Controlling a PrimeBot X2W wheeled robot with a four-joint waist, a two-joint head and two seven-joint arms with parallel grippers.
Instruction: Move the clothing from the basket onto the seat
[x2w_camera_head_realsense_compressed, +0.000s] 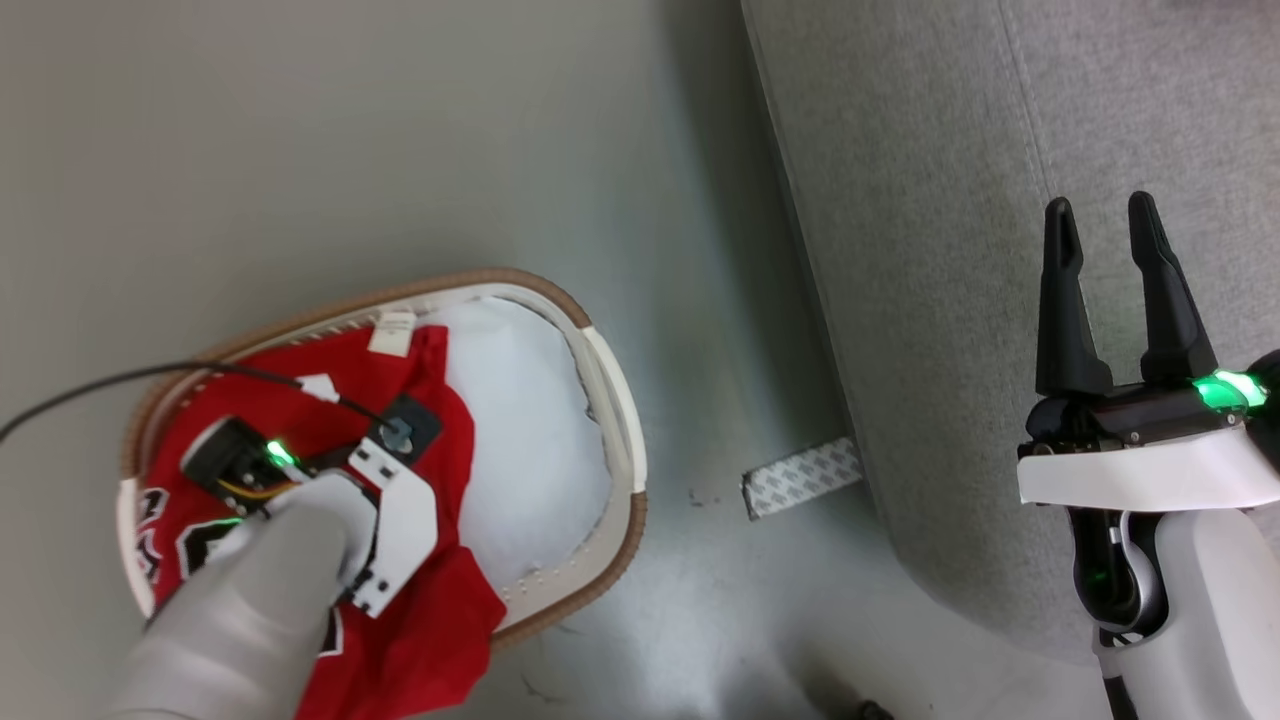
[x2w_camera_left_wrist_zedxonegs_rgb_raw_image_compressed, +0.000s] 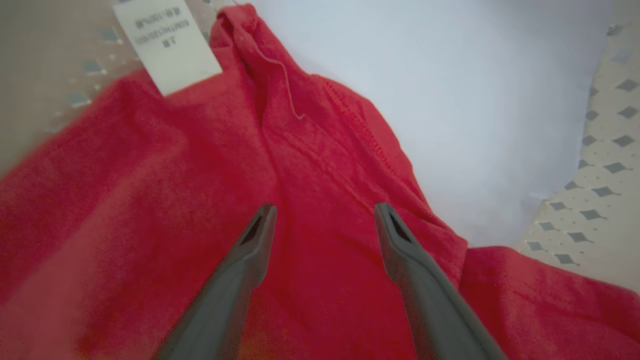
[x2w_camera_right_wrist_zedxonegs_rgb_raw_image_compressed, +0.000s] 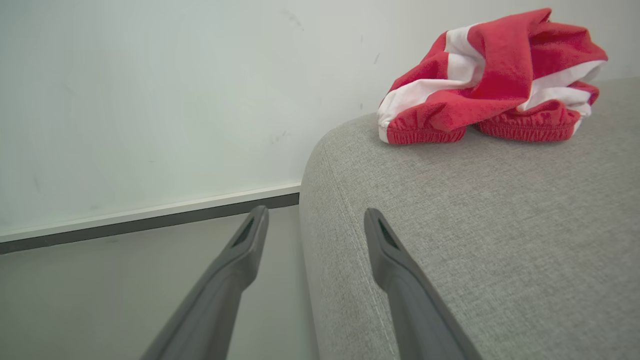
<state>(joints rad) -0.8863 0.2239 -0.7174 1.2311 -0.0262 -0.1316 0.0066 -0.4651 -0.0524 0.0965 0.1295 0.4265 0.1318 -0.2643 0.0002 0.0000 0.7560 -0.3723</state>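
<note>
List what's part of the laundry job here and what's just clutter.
Job: red jersey in the basket; red-and-white garment on the seat; left claw, open over the jersey; right claw, open near the seat.
Lying about: patterned strip on the floor; white material in the basket, role unclear.

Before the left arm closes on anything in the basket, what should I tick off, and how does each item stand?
1. Left gripper open: ok, jaws spread wide.
2. Aimed at cloth: ok, it straddles a fold of the red jersey.
3. Tips touching the fabric: cannot tell.
4. Jersey in the basket: ok, though one part hangs over the rim.
5. Right gripper free: ok, open and empty at the edge of the seat.
6. Room on the seat: ok, the striped garment lies farther along it, with bare fabric nearer.
</note>
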